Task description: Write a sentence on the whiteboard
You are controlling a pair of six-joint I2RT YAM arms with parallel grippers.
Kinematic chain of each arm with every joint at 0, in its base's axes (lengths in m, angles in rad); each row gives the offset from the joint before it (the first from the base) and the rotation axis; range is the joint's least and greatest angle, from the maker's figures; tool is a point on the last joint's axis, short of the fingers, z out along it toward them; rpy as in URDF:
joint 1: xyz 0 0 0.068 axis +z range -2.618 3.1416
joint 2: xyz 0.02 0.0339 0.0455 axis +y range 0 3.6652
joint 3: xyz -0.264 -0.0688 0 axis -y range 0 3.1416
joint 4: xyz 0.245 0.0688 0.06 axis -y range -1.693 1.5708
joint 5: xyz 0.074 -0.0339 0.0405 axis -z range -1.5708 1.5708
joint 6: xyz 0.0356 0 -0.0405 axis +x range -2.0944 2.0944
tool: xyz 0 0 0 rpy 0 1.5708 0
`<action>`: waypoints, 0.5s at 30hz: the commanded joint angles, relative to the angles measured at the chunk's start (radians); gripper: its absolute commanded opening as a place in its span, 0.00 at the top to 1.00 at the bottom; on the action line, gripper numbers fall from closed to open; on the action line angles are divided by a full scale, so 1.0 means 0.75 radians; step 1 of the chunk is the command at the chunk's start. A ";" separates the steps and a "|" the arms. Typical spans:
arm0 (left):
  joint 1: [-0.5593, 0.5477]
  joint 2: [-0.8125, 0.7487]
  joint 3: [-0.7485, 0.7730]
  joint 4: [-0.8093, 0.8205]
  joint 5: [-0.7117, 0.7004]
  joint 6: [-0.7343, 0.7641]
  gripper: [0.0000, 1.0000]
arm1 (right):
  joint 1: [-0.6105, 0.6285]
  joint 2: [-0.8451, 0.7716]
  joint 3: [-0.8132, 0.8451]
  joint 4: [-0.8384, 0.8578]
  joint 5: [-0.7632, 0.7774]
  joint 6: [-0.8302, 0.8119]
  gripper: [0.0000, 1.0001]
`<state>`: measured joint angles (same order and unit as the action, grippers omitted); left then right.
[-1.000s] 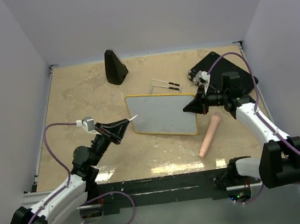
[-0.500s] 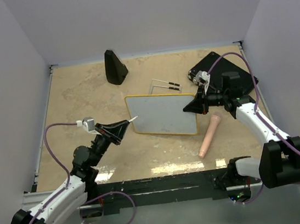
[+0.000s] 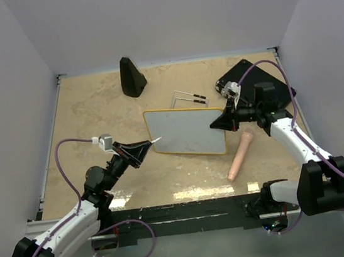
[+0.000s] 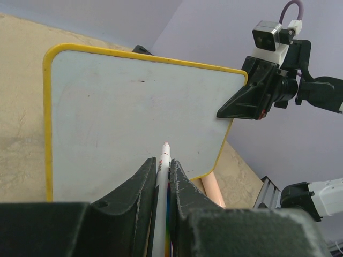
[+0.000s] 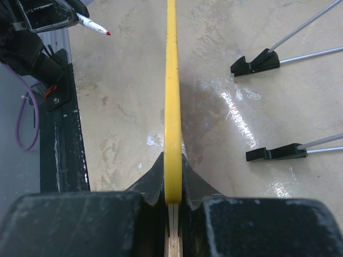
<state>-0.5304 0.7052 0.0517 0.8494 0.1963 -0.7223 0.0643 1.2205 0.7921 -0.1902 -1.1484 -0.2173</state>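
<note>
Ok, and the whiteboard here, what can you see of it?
The whiteboard is a small rectangular glossy white panel with a thin yellow rim and rounded corners. Its face shows only faint smudges, no writing. It sits tilted, face toward the arms. The right gripper is shut on its right edge. The left gripper holds a marker aimed at its left part; in the right wrist view the tip stands clear of the board.

The top external camera looks down from above and behind the arm bases, taking in the whole table (image 3: 94, 113). The left wrist camera sits close behind the left gripper (image 4: 163, 160) and its marker (image 4: 165, 148), facing the whiteboard (image 4: 134, 96) front, with the right gripper (image 4: 225, 113) beyond. The right wrist camera looks edge-on along the board's rim, back toward the marker. All 3 views share the whiteboard.
</note>
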 commanded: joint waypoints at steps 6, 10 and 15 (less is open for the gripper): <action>0.000 -0.028 -0.143 0.042 0.027 0.000 1.00 | -0.004 -0.003 0.024 0.041 -0.119 -0.033 1.00; 0.000 -0.030 -0.153 0.060 0.029 -0.014 1.00 | -0.004 -0.001 0.026 0.029 -0.119 -0.050 1.00; 0.000 -0.034 -0.165 0.074 0.029 -0.023 1.00 | -0.004 -0.001 0.026 0.029 -0.117 -0.054 1.00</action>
<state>-0.5304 0.6907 0.0517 0.8513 0.2062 -0.7235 0.0643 1.2251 0.7921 -0.2047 -1.1622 -0.2428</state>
